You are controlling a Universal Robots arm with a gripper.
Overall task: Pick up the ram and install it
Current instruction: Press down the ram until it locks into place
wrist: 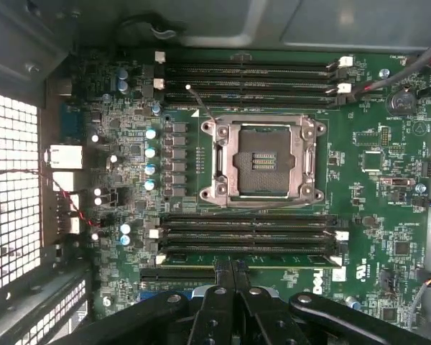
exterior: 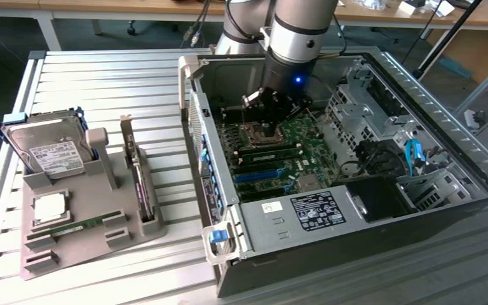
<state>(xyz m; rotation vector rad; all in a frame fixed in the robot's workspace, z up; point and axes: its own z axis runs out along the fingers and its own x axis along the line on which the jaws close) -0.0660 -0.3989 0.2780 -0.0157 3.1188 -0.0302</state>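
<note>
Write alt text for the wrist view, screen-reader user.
Shut gripper hovering above a green ram stick lying along a memory slot of a computer motherboard, seen from straight above. An empty CPU socket sits mid-board between two banks of black memory slots, with a perforated case wall to one side.

A slatted metal table (exterior: 100, 70) carries two loads in the exterior view: an open black computer case (exterior: 337, 184) at about three o'clock and a grey parts holder (exterior: 83, 222) at about eight o'clock. The holder stands just beside the case, with a strip of bare slats between them. At twelve o'clock, behind the table, wooden benches (exterior: 125, 6) run across.
</note>
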